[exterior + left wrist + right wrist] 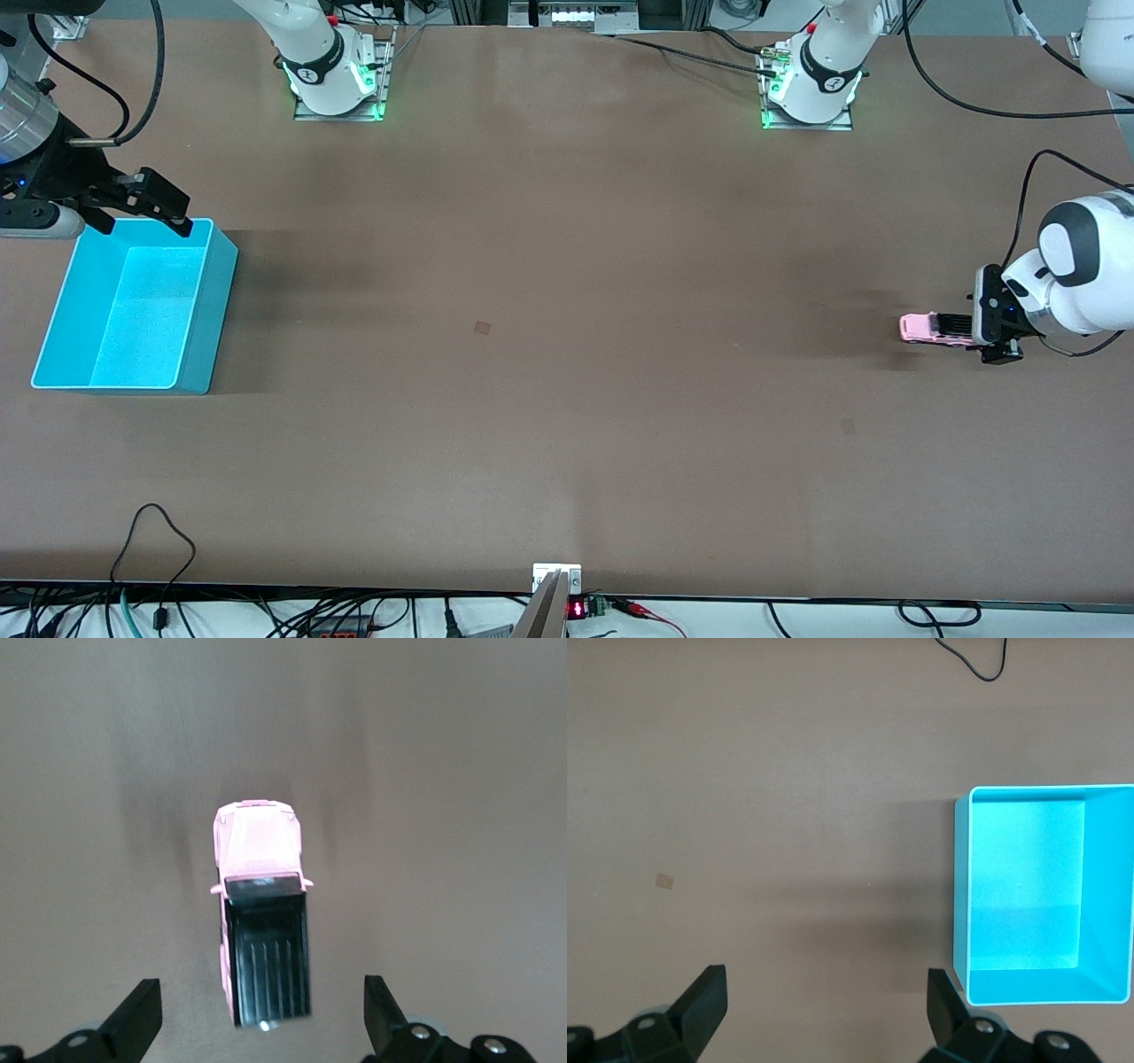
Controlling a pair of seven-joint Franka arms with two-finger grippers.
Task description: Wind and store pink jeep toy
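The pink jeep toy stands on the brown table at the left arm's end, its black ribbed rear toward my left gripper. In the left wrist view the jeep is seen from above, and its rear end lies between the fingers of my left gripper, which is open and touches nothing. The cyan bin stands empty at the right arm's end. My right gripper hangs open and empty over the bin's edge nearest the robots. The right wrist view shows that gripper and the bin.
A small dark square mark lies mid-table and also shows in the right wrist view. A black cable loop lies on the table near the front edge. The arm bases stand along the edge nearest the robots.
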